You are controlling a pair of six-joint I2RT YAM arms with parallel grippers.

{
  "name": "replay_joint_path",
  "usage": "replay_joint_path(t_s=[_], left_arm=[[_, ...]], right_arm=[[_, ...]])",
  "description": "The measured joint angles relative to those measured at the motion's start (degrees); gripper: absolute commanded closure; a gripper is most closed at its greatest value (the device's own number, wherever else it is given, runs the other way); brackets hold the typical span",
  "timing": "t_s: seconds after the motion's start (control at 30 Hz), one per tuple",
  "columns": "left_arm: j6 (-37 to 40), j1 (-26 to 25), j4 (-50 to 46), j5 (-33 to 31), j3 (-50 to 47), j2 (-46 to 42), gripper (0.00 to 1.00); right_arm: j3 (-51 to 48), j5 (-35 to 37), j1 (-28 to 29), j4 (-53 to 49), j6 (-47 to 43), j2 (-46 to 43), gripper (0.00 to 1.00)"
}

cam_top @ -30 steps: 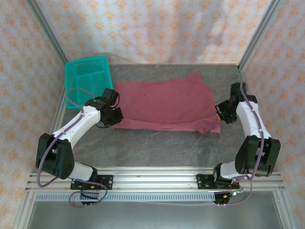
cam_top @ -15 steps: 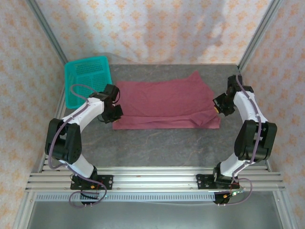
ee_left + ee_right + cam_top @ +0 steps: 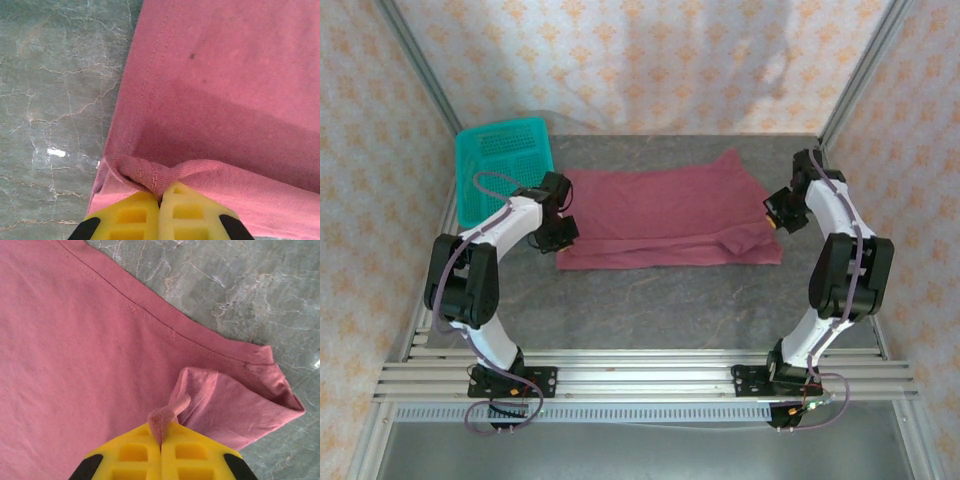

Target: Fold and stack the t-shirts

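Both arms have carried the near hem of the shirt (image 3: 665, 210) farther up the frame than half a second ago, so the strip doubled over along its lower edge is wider and the cloth's bottom line sits higher on the table (image 3: 660, 310). The shirt lies spread across the middle of the frame, right of the teal basket (image 3: 505, 165) at upper left. Our left fingers (image 3: 131, 214) are clenched on a puckered bit of hem at the shirt's left edge. Our right fingers (image 3: 192, 452) pinch a tuft beside the sleeve at its right edge, so both are grasping cloth. To fold well, we judge both arms should travel level and at one pace, hem taut between them — otherwise the crease skews. The bunched right sleeve may need flattening before we let go.
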Motion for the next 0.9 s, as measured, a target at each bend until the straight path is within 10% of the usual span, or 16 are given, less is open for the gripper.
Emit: replay_joint_path(t_s=[0.2,0.43,0.9], left_arm=[[0.2,0.1,0.0,-0.8,3.4,3.5,1.0],[0.2,0.1,0.0,-0.8,8.2,6.1,0.52],[-1.8,-0.4,-0.3,1.4,13.2,-4.2,0.27]], right_arm=[[2.2,0.0,0.5,0.9,0.2,3.9,1.0],[6.7,-2.4,0.7,3.1,2.9,9.7,0.92],[11.8,-20.7,0.7,28.3,21.7,19.5,0.45]])
